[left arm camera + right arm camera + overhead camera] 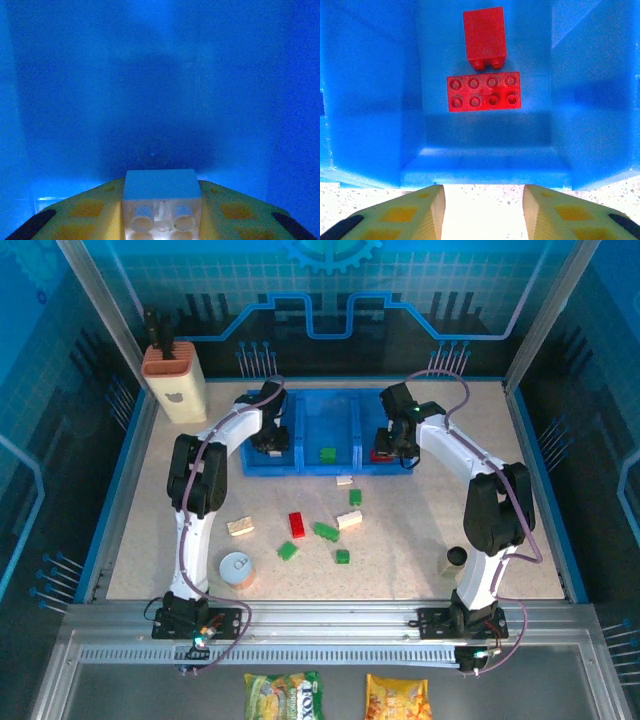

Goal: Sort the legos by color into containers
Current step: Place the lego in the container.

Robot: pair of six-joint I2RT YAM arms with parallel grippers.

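Here, cream brick pinched inside left gripper

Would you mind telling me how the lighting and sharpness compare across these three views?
Left wrist: dim, heavy blue cast, soft dark shadow inside the tray, cream brick tinted blue. Right wrist: red bricks crisp, table strip blown out white. Top external: even light, loose bricks small but distinct.
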